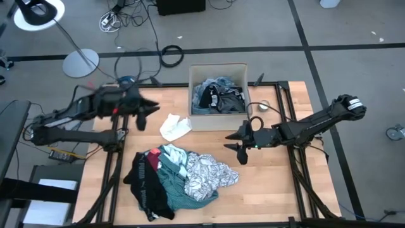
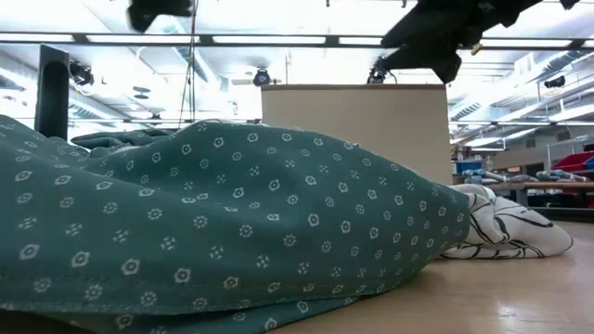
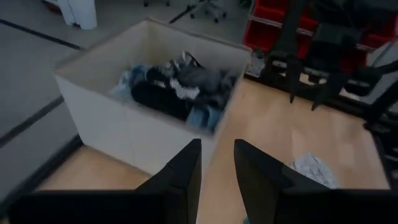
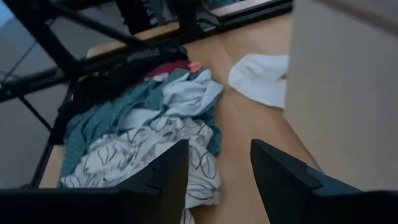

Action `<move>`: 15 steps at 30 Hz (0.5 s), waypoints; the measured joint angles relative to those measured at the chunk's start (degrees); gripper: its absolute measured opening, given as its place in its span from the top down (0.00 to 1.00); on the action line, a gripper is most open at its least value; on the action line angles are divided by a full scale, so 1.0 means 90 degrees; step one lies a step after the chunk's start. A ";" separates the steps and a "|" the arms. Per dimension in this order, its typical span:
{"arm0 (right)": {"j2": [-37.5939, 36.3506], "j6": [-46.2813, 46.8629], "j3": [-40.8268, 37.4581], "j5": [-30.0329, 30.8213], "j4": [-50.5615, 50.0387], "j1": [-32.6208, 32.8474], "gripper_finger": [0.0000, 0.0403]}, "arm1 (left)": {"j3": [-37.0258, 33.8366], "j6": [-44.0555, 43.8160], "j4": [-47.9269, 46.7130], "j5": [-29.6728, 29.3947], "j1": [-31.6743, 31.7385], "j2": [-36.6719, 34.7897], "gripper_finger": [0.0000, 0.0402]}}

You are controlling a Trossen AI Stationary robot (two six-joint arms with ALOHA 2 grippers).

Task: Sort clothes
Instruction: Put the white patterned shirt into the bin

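Both hands hover spread and empty: the left hand (image 1: pixel 143 116) beside the box (image 1: pixel 218 120), the right hand (image 1: pixel 237 151) near the clothes pile (image 1: pixel 180 177).

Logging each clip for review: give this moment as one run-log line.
left tool: open, empty, above table | right tool: open, empty, above table | white cloth: beside tan cardboard box | mixed fabric pile: unsorted

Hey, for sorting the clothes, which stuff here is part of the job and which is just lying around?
Part of the job:
- pile of clothes on the table, teal shirt and black-and-white patterned piece among them
- white piece lying apart
- clothes in the box
- cardboard box

Just lying about:
- small metal tin
- cables on the floor
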 joint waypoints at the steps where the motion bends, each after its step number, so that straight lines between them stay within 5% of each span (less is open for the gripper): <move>1: 0.0100 -0.0061 0.0000 -0.0016 0.0075 0.0020 0.57 | -0.0293 -0.0143 0.0045 -0.0017 -0.0043 -0.0270 0.75; 15: 0.2422 -0.0449 0.1849 -0.1159 -0.1031 0.0247 0.57 | -0.3360 -0.0779 0.1092 -0.0306 -0.0497 -0.2821 0.75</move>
